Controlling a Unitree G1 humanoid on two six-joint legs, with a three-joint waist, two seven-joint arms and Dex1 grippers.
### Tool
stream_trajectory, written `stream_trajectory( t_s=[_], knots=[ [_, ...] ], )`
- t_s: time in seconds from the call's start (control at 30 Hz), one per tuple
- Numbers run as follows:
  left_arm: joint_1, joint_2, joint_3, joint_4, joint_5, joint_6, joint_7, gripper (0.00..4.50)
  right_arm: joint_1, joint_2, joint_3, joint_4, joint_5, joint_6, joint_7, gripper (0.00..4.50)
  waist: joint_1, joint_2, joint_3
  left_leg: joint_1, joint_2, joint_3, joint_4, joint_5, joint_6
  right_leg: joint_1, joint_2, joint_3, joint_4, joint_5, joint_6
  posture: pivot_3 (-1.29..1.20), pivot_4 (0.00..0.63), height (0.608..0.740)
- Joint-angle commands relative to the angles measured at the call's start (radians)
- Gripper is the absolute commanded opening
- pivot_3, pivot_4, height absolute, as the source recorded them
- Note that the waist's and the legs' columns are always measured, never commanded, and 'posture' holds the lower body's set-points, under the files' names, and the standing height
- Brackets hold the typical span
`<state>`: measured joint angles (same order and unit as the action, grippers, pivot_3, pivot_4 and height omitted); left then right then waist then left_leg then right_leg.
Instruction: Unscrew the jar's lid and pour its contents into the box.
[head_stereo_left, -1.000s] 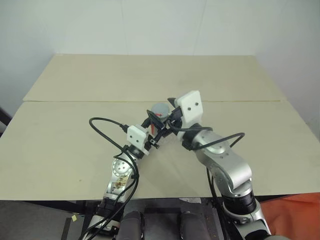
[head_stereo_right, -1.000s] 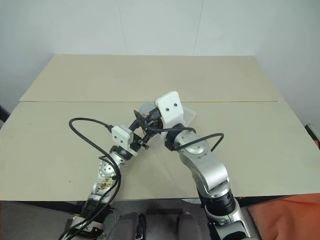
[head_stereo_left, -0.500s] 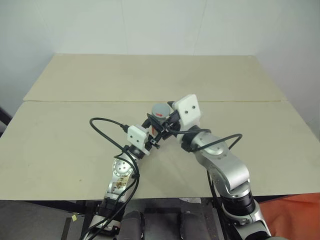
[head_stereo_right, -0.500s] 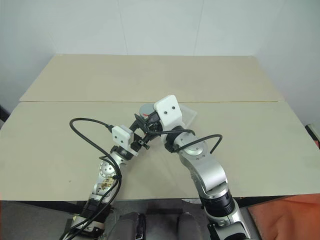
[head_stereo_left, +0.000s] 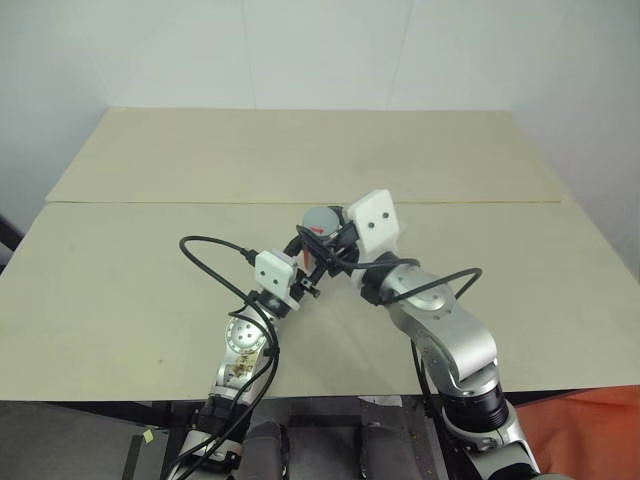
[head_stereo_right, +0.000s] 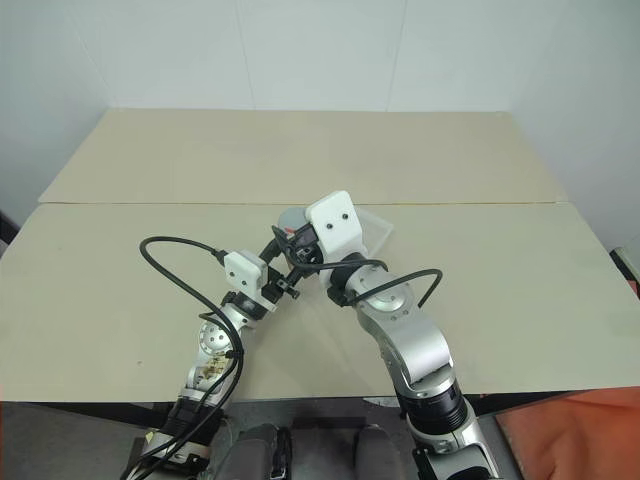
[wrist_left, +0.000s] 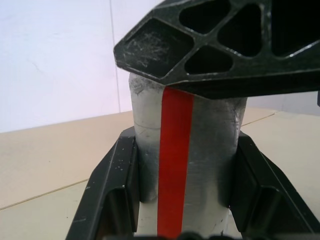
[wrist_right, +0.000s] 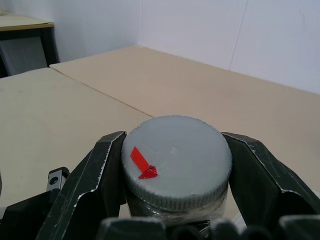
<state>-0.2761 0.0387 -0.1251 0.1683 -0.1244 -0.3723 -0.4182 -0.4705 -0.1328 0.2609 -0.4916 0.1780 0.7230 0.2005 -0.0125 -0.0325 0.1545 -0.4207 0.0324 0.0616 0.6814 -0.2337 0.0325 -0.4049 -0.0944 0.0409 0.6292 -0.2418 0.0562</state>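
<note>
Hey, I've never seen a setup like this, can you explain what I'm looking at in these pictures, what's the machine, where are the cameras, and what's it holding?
This is a two-armed humanoid robot standing at a beige table. Two pictures come from cameras in its head, looking down over its arms. The other two come from cameras on its wrists, looking along each arm's two black fingers.

The left gripper is shut on the body of a small silvery-grey jar with a red vertical stripe, holding it above the table. The right gripper is shut on the jar's round grey lid, which has a small red arrow on it and sits on the jar. A shallow clear plastic box lies on the table just behind the right wrist.
</note>
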Motion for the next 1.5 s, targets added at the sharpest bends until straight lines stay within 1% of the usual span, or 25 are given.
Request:
stream_trajectory(
  t_s=[0.03, 0.2, 0.27, 0.43, 0.57, 0.6, 0.7, 0.83, 0.9, 1.0, 1.17, 1.37, 1.5],
  knots=[
    [-0.001, 0.006, 0.004, -0.022, -0.020, -0.015, -0.019, 1.93, -0.004, -0.012, -0.022, -0.013, -0.015, -0.053, 0.013, 2.99, 0.000, 0.000, 0.000, 0.000, 0.000, 0.000, 0.000, 0.000, 0.000, 0.000, 0.000, 0.000, 0.000, 0.000, 0.000, 0.00, 0.150, 0.740],
    [0.011, 0.020, 0.000, -0.042, -0.065, -0.005, -0.070, 1.93, -0.006, -0.031, -0.033, 0.001, -0.009, -0.070, 0.040, 2.99, 0.000, 0.000, 0.000, 0.000, 0.000, 0.000, 0.000, 0.000, 0.000, 0.000, 0.000, 0.000, 0.000, 0.000, 0.000, 0.00, 0.150, 0.740],
    [0.029, 0.034, -0.017, -0.080, -0.113, 0.013, -0.128, 1.93, -0.003, -0.045, -0.049, 0.004, 0.013, -0.083, 0.073, 2.99, 0.000, 0.000, 0.000, 0.000, 0.000, 0.000, 0.000, 0.000, 0.000, 0.000, 0.000, 0.000, 0.000, 0.000, 0.000, 0.00, 0.150, 0.740],
    [0.048, 0.048, -0.035, -0.146, -0.174, 0.059, -0.183, 1.93, -0.004, -0.084, -0.086, 0.015, 0.077, -0.100, 0.161, 2.99, -0.001, 0.000, 0.000, 0.000, 0.000, 0.000, 0.000, 0.000, 0.000, 0.000, 0.000, 0.000, 0.000, 0.000, 0.000, 0.00, 0.150, 0.740],
    [0.055, 0.091, -0.040, -0.211, -0.233, 0.105, -0.255, 1.93, -0.026, -0.173, -0.167, 0.027, 0.205, -0.086, 0.321, 2.99, 0.000, 0.000, 0.000, 0.000, 0.000, 0.000, 0.000, 0.000, 0.000, 0.000, 0.000, 0.000, -0.001, 0.000, 0.000, 0.00, 0.150, 0.740],
    [0.055, 0.096, -0.040, -0.216, -0.240, 0.112, -0.264, 1.93, -0.029, -0.186, -0.172, 0.030, 0.215, -0.090, 0.336, 2.99, 0.000, 0.000, 0.000, 0.000, 0.000, 0.000, 0.000, 0.000, 0.000, 0.000, 0.000, 0.000, -0.001, 0.000, 0.000, 0.00, 0.150, 0.740],
    [0.051, 0.137, -0.036, -0.242, -0.292, 0.148, -0.339, 1.93, -0.048, -0.254, -0.183, 0.062, 0.266, -0.110, 0.448, 2.99, -0.001, 0.000, 0.000, 0.000, 0.001, 0.000, -0.001, 0.000, 0.000, 0.000, 0.000, 0.000, -0.001, 0.000, 0.000, 0.00, 0.150, 0.740],
    [0.043, 0.161, -0.030, -0.262, -0.342, 0.183, -0.401, 1.93, -0.072, -0.308, -0.185, 0.113, 0.312, -0.139, 0.559, 2.99, -0.004, 0.000, 0.000, 0.000, 0.001, 0.000, -0.001, 0.000, 0.000, 0.000, 0.001, 0.000, -0.001, 0.000, 0.000, 0.00, 0.150, 0.740],
    [0.043, 0.176, -0.034, -0.278, -0.368, 0.208, -0.441, 1.93, -0.091, -0.335, -0.178, 0.151, 0.326, -0.176, 0.640, 2.99, -0.002, 0.000, 0.000, 0.000, 0.001, 0.000, -0.001, 0.000, 0.000, 0.000, 0.001, 0.000, -0.001, 0.000, 0.000, 0.00, 0.150, 0.740],
    [0.042, 0.185, -0.036, -0.290, -0.386, 0.226, -0.475, 1.93, -0.117, -0.354, -0.169, 0.203, 0.343, -0.202, 0.716, 2.99, -0.002, 0.000, 0.000, 0.000, 0.001, 0.000, -0.001, 0.000, 0.000, 0.000, 0.001, 0.000, -0.001, 0.000, 0.000, 0.00, 0.150, 0.740],
    [0.038, 0.179, -0.034, -0.287, -0.376, 0.228, -0.486, 1.93, -0.173, -0.369, -0.147, 0.319, 0.330, -0.269, 0.835, 2.99, -0.001, 0.000, 0.000, 0.000, 0.001, 0.000, -0.001, 0.000, 0.000, 0.000, 0.001, 0.000, -0.001, 0.000, 0.000, 0.00, 0.150, 0.740],
    [0.037, 0.172, -0.029, -0.284, -0.371, 0.226, -0.492, 1.93, -0.242, -0.400, -0.133, 0.460, 0.350, -0.344, 1.049, 2.99, 0.000, 0.000, 0.000, 0.000, 0.001, 0.000, -0.001, 0.000, 0.000, 0.000, 0.000, 0.000, -0.001, 0.000, 0.000, 0.00, 0.150, 0.740],
    [0.039, 0.167, -0.030, -0.287, -0.364, 0.224, -0.495, 1.93, -0.288, -0.381, -0.150, 0.560, 0.391, -0.370, 1.172, 2.99, 0.000, 0.000, 0.000, 0.000, 0.001, 0.000, -0.001, 0.000, 0.000, 0.000, 0.001, 0.000, -0.001, 0.000, 0.000, 0.00, 0.150, 0.740]
  ],
)
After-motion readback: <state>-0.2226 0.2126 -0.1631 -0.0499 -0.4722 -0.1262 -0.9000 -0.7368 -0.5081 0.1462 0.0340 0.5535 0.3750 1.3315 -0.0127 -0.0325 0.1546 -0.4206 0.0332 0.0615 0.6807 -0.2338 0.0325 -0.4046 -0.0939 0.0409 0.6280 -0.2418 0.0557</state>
